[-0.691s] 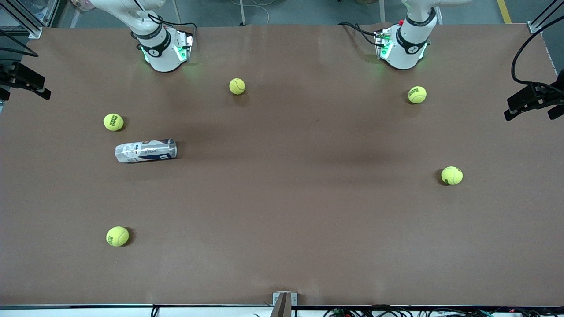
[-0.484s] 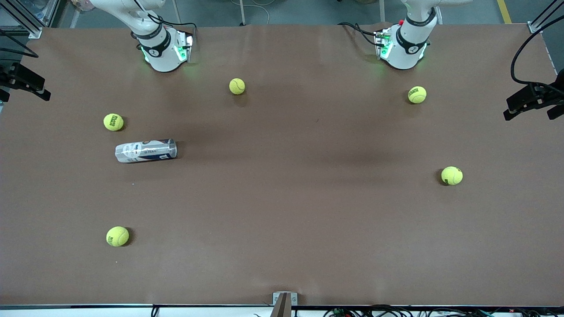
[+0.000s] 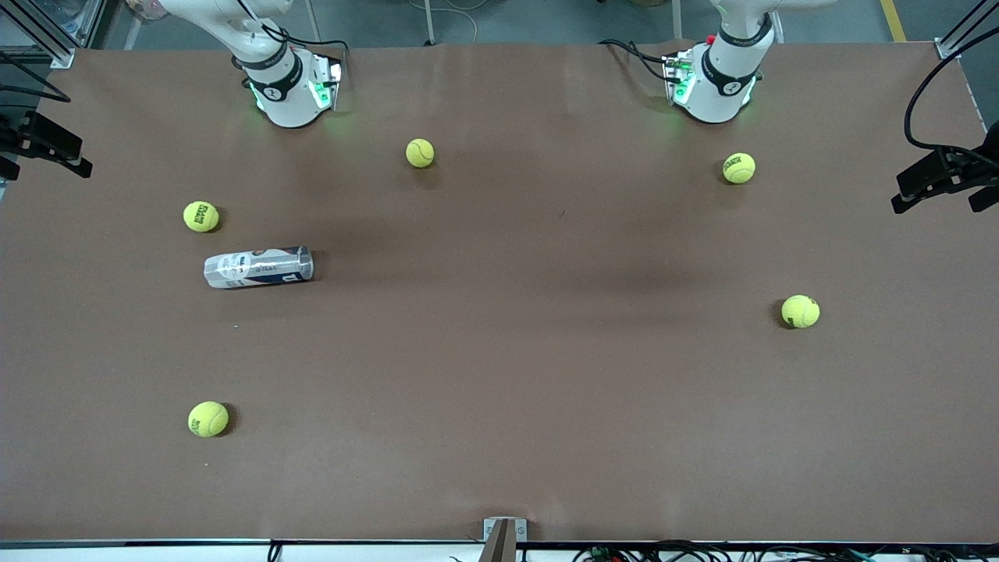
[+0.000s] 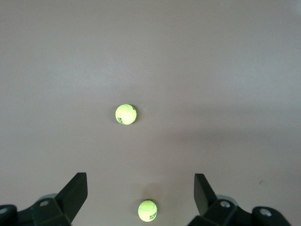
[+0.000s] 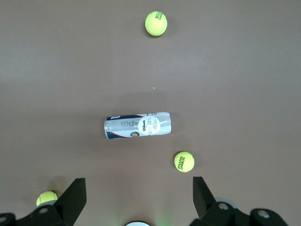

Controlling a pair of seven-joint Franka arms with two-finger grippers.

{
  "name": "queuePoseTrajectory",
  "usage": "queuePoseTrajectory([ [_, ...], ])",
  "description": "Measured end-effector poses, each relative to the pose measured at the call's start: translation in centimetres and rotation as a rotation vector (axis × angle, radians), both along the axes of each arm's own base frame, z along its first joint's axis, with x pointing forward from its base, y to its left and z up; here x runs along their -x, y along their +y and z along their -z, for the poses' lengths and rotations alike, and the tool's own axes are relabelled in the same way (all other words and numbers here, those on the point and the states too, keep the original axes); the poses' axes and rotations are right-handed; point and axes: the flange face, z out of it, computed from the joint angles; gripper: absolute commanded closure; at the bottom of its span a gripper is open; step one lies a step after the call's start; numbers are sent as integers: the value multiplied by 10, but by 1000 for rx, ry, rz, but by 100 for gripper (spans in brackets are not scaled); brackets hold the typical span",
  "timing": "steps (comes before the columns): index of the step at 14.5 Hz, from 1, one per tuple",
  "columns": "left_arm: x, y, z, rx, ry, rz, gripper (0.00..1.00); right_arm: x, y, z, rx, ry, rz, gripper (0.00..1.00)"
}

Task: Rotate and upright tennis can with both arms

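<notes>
We're at the start: nothing grasped, approach not begun as far as we can judge. The slim clear-plastic tennis can with white and navy label point(image 3: 258, 267) lies flat on its side on the brown paper-covered bench point(image 3: 499, 367), mid-left of the front frame toward the right arm's end, long axis running roughly across the frame. One yellow-green tennis ball point(image 3: 200, 216) sits just beside it, higher in the frame; another ball point(image 3: 207, 418) is well apart, lower left.

In the front view the arm bases and lower links show at the top edge, the claws at the side edges. The right claw point(image 5: 136, 200) hangs high over the bench with fingers spread wide and nothing between them; the can point(image 5: 137, 125) is centred in its wrist view, well below. The left claw point(image 4: 140, 200) is also wide and empty, high over two tennis balls point(image 4: 126, 114) at its own end, can not in its view.

Next move, our read: right arm descends on the can, likely across its width. Left arm must travel across to help. Watch that the can doesn't roll into the nearby ball.
</notes>
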Motion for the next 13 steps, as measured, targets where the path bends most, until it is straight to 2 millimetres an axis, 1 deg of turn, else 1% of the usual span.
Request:
queuePoseTrajectory([
  [1, 0, 0, 0, 0, 0, 0, 0, 0, 0, 2, 0, 5, 1, 0],
  [3, 0, 0, 0, 0, 0, 0, 0, -6, -2, 11, 0, 25, 5, 0],
  [7, 0, 0, 0, 0, 0, 0, 0, -28, -13, 37, 7, 29, 23, 0],
  [9, 0, 0, 0, 0, 0, 0, 0, -41, -26, 55, 27, 36, 42, 0],
  [11, 0, 0, 0, 0, 0, 0, 0, -57, -41, 78, 78, 39, 55, 0],
  [13, 0, 0, 0, 0, 0, 0, 0, -71, -48, 99, 106, 46, 57, 0],
])
